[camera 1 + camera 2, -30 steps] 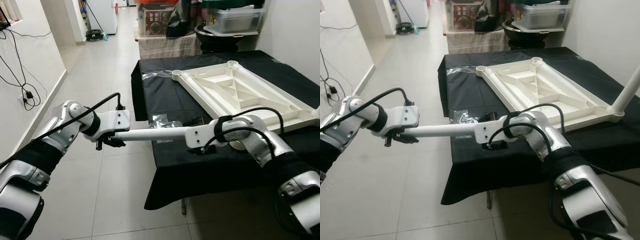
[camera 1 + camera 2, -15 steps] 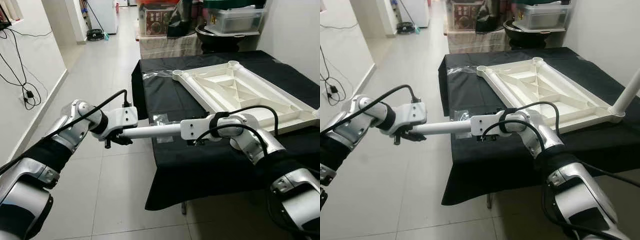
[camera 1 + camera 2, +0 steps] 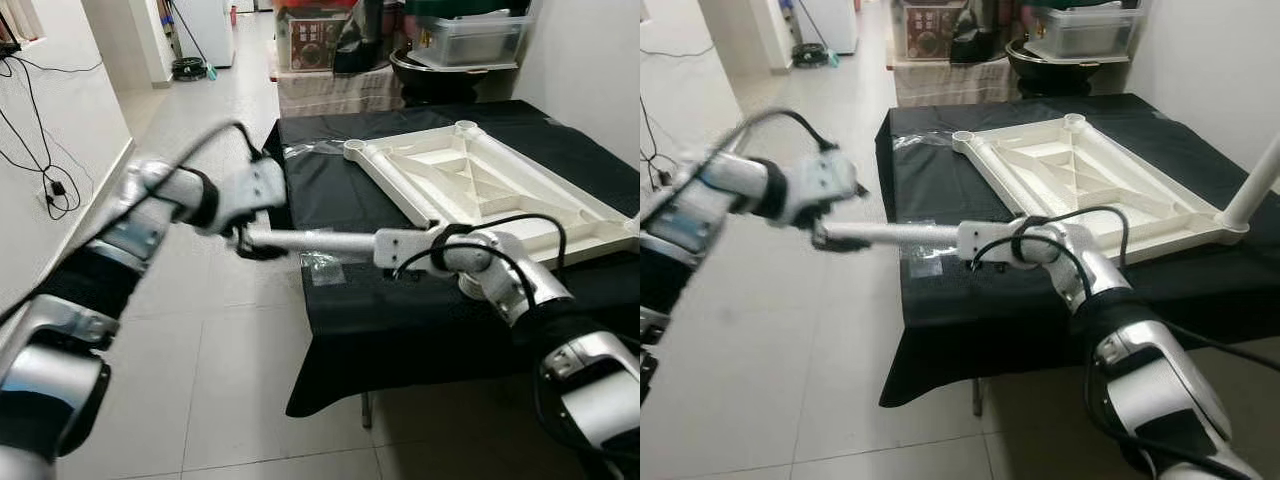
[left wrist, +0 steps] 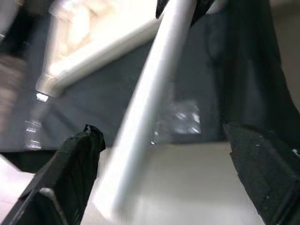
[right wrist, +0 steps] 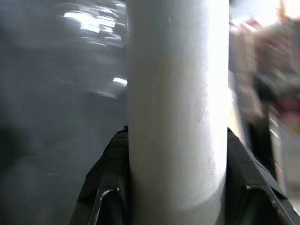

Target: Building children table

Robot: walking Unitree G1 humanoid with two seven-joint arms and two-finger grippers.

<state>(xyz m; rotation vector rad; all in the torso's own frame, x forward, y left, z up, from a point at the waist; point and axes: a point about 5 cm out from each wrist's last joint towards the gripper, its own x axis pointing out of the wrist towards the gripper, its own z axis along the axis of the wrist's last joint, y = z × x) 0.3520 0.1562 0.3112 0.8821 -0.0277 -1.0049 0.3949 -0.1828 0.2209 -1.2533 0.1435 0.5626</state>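
Beyond both tools, a black cloth drapes the tabletop. On it lies the ribbed white plastic children's table, upside down. The right tool is clamped round a smooth white round leg, held level over the near edge. The left tool meets its far end, fingers spread apart either side.

two table legs, one tabletop.
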